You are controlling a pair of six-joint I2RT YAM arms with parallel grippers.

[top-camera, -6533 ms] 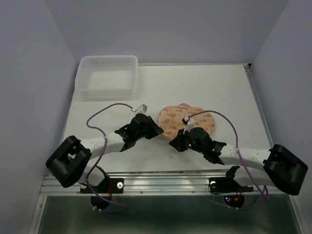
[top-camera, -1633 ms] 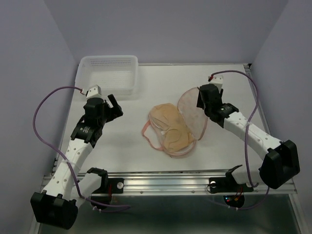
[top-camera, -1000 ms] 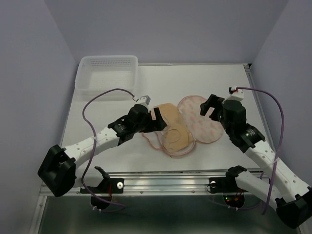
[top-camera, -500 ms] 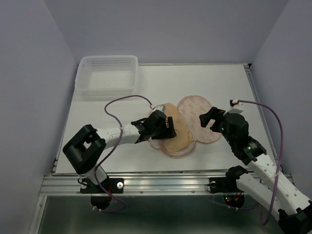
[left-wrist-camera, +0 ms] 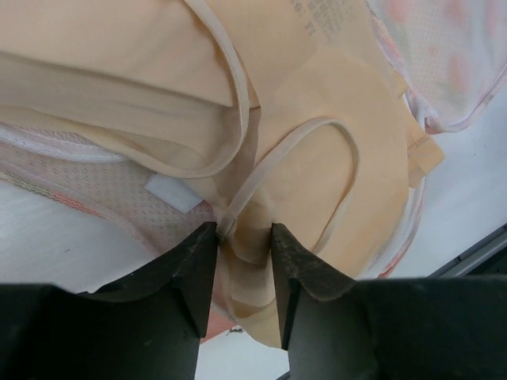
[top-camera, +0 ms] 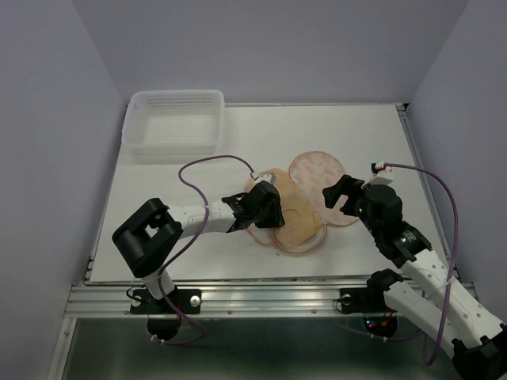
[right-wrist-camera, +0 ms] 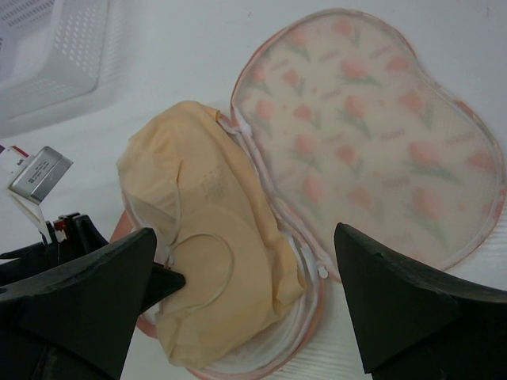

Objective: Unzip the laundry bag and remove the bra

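Since the plain beige soft-cupped bra (left-wrist-camera: 317,182) looks light and limp, a pinch on a strap or cup edge should suit it; it lies in the unzipped peach-pink printed fabric laundry bag (top-camera: 317,168), lid folded back. The left end effector (left-wrist-camera: 244,237) stands nearly together around strap and cup fold, though I cannot tell if it grips; the right end effector (top-camera: 339,196) hangs wide apart beside the lid. Bare white counter (top-camera: 356,131) opens leftward toward the white perforated plastic basket (top-camera: 174,149).
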